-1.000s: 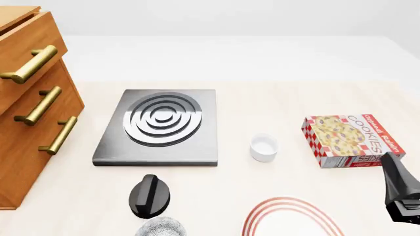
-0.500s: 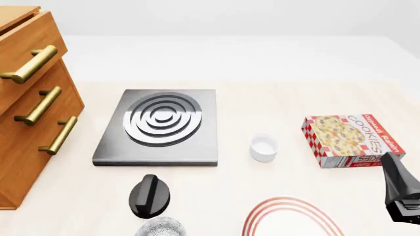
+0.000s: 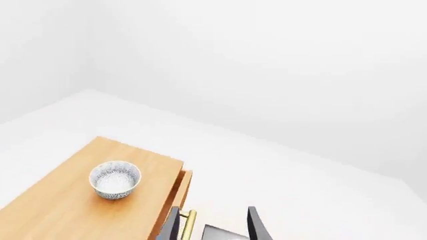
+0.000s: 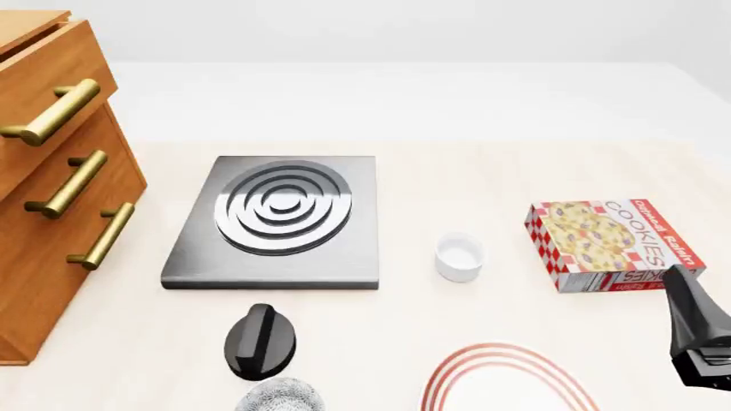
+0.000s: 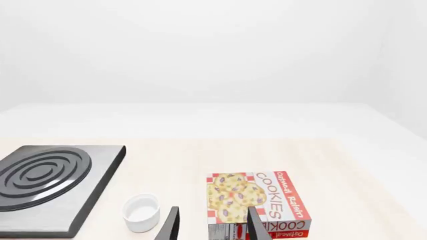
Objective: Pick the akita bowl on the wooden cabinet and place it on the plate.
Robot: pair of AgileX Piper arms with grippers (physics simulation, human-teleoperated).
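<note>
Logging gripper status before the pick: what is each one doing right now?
Left gripper: open, holding nothing.
Right gripper: open, holding nothing.

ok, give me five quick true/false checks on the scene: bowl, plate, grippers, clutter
1. The akita bowl sits on top of the wooden cabinet. True.
2. The left gripper is shut on the bowl. False: it is open, apart from the bowl.
3. The plate carries the ramekin. False: the ramekin stands on the table beyond it.
4. The cookie box lies right of the ramekin. True.
5. The right gripper holds the cookie box. False: open, empty.
</note>
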